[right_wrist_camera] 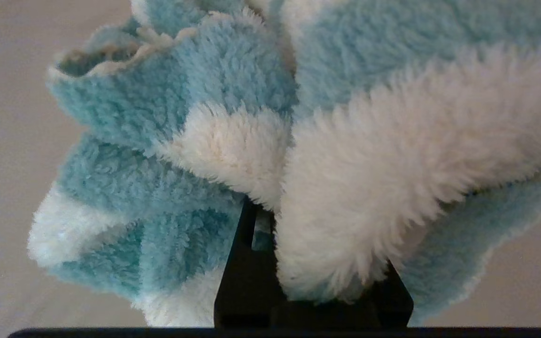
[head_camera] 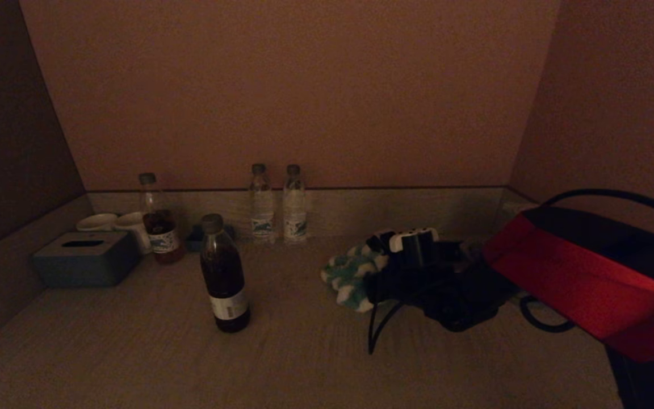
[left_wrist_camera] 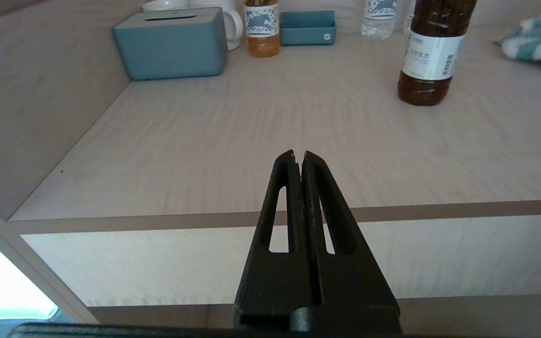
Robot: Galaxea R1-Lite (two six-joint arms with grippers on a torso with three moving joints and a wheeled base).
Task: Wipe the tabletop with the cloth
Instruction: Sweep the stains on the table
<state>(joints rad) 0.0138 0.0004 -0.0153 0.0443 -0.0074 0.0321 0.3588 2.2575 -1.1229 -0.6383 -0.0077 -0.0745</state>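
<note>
The fluffy teal-and-white cloth [head_camera: 349,275] lies bunched on the pale wooden tabletop [head_camera: 304,363], right of centre. My right gripper [head_camera: 381,272] reaches in from the right and is shut on the cloth's right edge. In the right wrist view the cloth [right_wrist_camera: 214,141] fills the frame and buries the gripper [right_wrist_camera: 275,211]; one black finger [right_wrist_camera: 242,263] shows under the pile. My left gripper [left_wrist_camera: 298,155] is shut and empty, held in front of the table's front edge, out of the head view. The cloth's edge also shows in the left wrist view [left_wrist_camera: 538,40].
A dark tea bottle [head_camera: 225,275] stands left of the cloth. At the back left are a grey-blue tissue box [head_camera: 86,258], white cups [head_camera: 128,224], an amber bottle [head_camera: 159,227] and a small blue tray [head_camera: 196,238]. Two water bottles [head_camera: 279,204] stand against the back wall. Walls close three sides.
</note>
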